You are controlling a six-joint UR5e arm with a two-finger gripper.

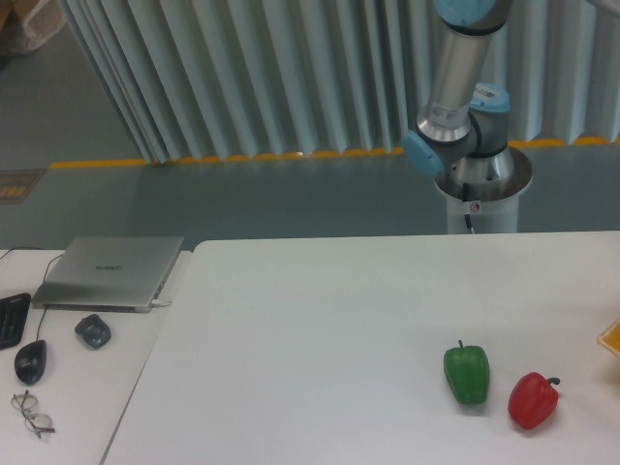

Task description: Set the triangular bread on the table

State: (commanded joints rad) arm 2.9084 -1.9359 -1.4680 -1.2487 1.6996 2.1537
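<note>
**Two peppers lower right, desk items far left**

On the table, the green pepper sat just left of the red pepper. At far left, the laptop lay behind the mouse and glasses. The arm's base stood behind the table, upper right.

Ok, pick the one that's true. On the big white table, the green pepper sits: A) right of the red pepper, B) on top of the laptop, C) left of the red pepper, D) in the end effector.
C: the green pepper lies left of the red pepper on the table.
</note>
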